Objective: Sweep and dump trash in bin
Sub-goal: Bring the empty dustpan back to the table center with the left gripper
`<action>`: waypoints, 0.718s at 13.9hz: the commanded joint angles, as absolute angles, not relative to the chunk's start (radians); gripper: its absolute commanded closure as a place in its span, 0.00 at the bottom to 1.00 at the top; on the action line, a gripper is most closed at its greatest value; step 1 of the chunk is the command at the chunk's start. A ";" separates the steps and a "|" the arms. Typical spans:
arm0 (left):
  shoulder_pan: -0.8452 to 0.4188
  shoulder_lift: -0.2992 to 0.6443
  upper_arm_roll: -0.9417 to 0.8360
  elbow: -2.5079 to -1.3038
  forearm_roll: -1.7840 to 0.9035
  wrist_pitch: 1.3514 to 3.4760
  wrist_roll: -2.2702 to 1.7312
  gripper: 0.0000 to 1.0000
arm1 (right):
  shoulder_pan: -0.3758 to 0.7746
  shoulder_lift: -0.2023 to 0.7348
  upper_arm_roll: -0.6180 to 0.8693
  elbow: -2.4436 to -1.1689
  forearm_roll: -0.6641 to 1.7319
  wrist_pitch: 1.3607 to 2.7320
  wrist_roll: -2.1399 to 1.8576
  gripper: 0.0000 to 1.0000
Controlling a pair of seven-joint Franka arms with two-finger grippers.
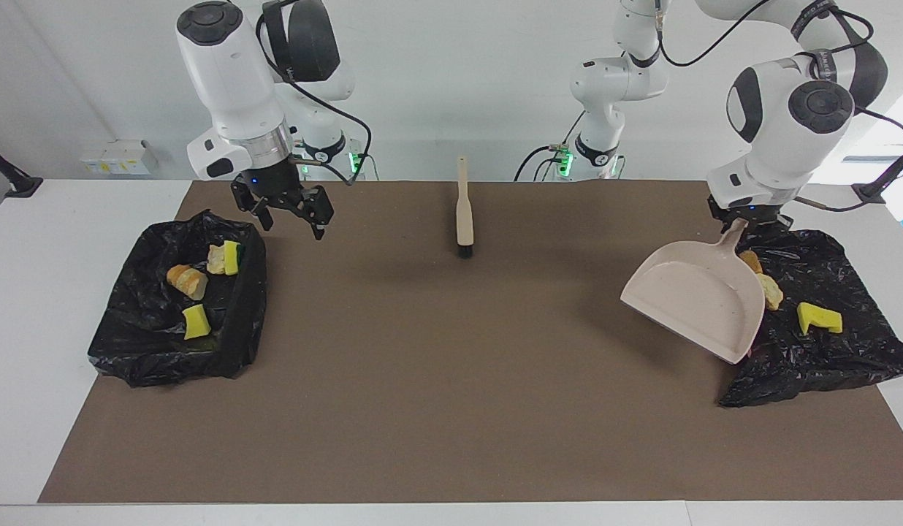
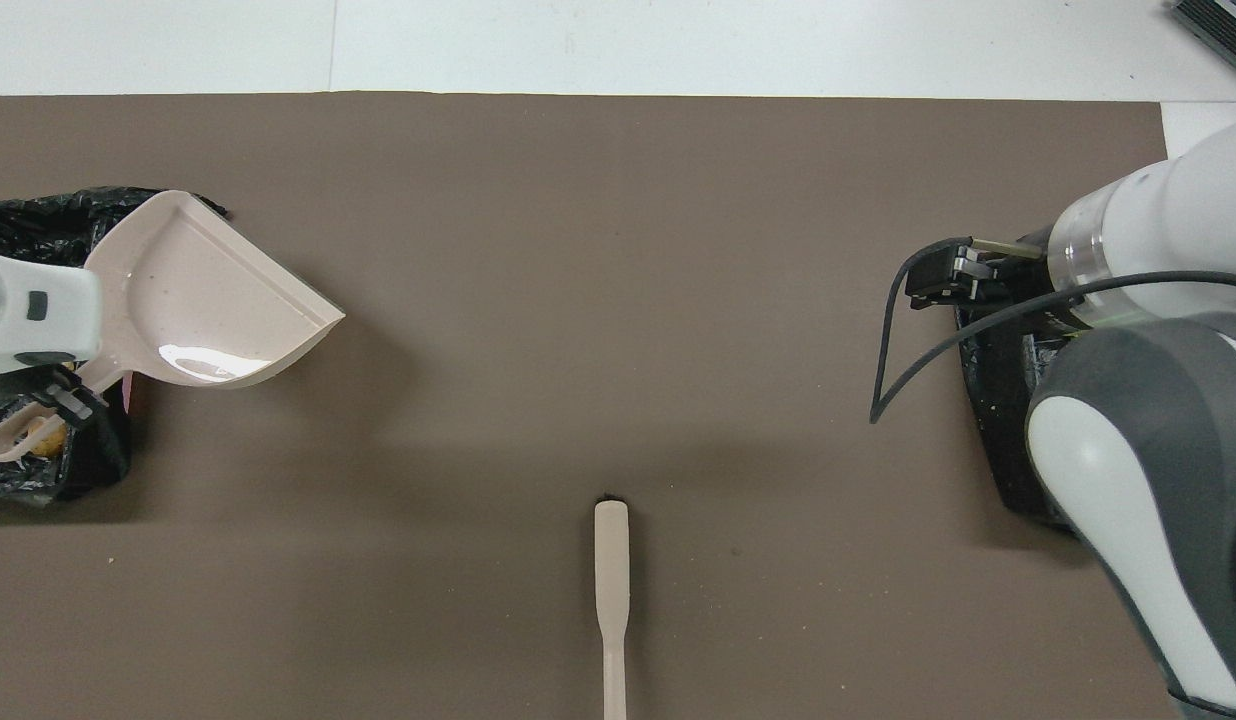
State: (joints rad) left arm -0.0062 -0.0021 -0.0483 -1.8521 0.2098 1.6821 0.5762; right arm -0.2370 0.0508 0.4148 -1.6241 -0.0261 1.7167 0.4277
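Trash (image 1: 819,317): I see scraps in both bins (image 1: 824,343) only from the facing view; overhead, arms cover most. Left gripper (image 1: 744,219): clenched on the dustpan (image 1: 696,299) handle, over its bin's scraps. Right gripper (image 1: 287,212): released, over the other bin's edge. Brush (image 1: 464,212): mid-mat.

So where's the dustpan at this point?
The dustpan is held by its handle in the left gripper, tilted over the edge of the black bin at the left arm's end of the table, its mouth toward the table's middle.
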 commanded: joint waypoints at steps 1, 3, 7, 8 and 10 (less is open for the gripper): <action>-0.143 -0.041 -0.032 -1.907 0.160 1.695 0.329 1.00 | -0.156 0.046 0.343 -1.565 -0.041 1.634 0.381 0.00; -0.227 -0.037 -0.032 -1.913 0.123 1.713 0.163 1.00 | -0.031 0.044 0.186 -1.526 -0.046 1.611 0.376 0.00; -0.372 0.001 -0.032 -1.911 0.032 1.752 -0.035 1.00 | 0.006 0.043 0.121 -1.476 -0.046 1.517 0.374 0.00; -0.408 0.020 -0.032 -1.910 0.032 1.775 -0.078 1.00 | 0.006 0.043 0.109 -1.468 -0.045 1.496 0.376 0.00; -0.481 0.086 -0.032 -1.907 0.017 1.866 -0.190 1.00 | 0.005 0.005 0.094 -1.468 -0.044 1.479 0.374 0.00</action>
